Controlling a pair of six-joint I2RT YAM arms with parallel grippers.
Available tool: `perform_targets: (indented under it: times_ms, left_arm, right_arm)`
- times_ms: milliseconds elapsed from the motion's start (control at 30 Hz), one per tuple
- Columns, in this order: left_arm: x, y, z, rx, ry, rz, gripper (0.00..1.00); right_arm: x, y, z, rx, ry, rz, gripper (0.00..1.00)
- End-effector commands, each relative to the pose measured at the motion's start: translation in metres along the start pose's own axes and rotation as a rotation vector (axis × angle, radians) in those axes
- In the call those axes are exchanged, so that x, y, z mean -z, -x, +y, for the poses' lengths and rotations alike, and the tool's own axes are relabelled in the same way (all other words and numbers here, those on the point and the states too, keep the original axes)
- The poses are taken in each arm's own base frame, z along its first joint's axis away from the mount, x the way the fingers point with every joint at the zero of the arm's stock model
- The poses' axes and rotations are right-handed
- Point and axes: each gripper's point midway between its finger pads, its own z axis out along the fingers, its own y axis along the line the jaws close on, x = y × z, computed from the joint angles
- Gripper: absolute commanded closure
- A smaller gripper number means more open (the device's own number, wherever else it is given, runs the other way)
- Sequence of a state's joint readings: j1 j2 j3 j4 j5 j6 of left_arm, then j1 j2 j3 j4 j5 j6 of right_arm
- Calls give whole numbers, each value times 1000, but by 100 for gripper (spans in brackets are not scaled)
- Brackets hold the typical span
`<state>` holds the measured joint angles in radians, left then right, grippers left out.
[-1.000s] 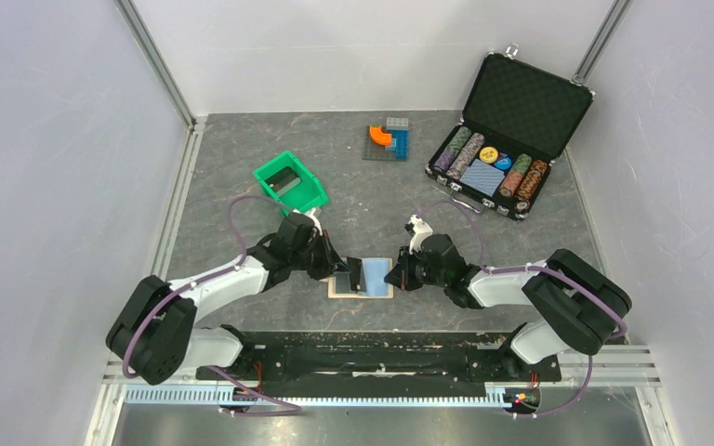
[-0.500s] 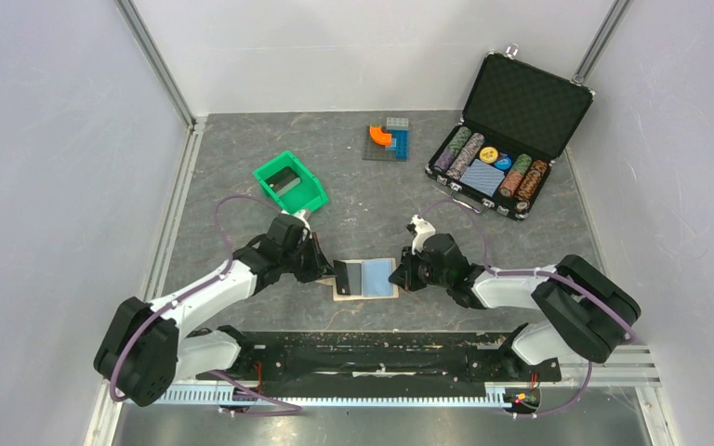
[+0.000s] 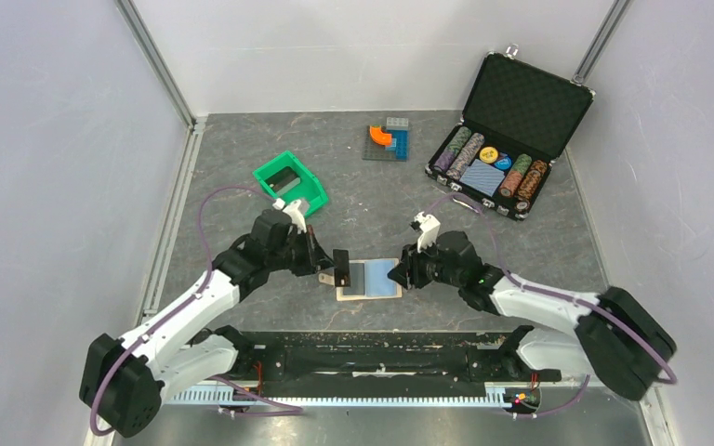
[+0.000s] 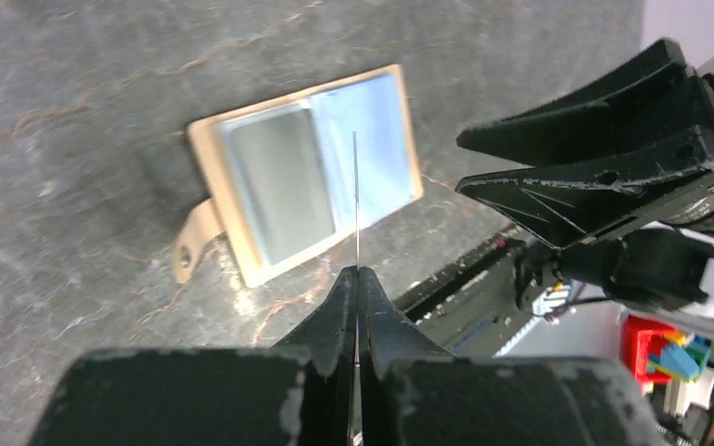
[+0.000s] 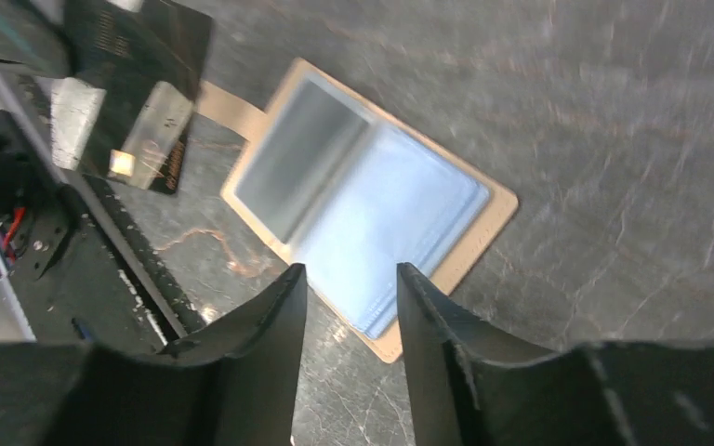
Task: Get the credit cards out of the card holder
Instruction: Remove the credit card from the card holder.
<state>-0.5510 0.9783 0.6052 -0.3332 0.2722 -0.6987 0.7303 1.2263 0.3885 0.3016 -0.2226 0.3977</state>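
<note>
The card holder [image 3: 376, 279] lies spread open on the table, tan rim up, with light blue pockets. One grey credit card [image 4: 284, 186] still sits in its strap-side pocket [image 5: 284, 163]. My left gripper [image 3: 336, 266] is shut on a second dark credit card [image 3: 342, 267], held on edge above the holder's left side. That card shows as a thin line [image 4: 355, 195] above my left gripper [image 4: 357, 272], and face-on [image 5: 139, 102] in the right wrist view. My right gripper [image 3: 402, 271] stands open at the holder's right edge, with nothing between its fingers [image 5: 350, 271].
A green bin [image 3: 290, 183] holding dark flat things stands behind the left arm. An open black chip case [image 3: 507, 130] is at the back right. A small plate of toy bricks [image 3: 388, 139] lies at the back middle. The black base rail [image 3: 372, 358] runs along the near edge.
My left gripper has lifted the dark card higher, above the holder's left side. My right gripper has opened and let go of the holder's right edge. The holder shifted slightly.
</note>
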Motion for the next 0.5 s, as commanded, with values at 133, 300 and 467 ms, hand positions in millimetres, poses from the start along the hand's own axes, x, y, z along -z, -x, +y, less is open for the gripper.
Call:
perform_targets:
  times_ms: [133, 300, 467]
  left_arm:
    - [30, -17, -68, -195, -371, 177, 98]
    - [37, -28, -79, -210, -466, 235, 98]
    - [40, -33, -87, -223, -541, 261, 98]
  right_arm:
    - [38, 65, 52, 241, 254, -118, 40]
    - [55, 68, 75, 222, 446, -93, 34]
    - [64, 63, 102, 174, 644, -62, 29]
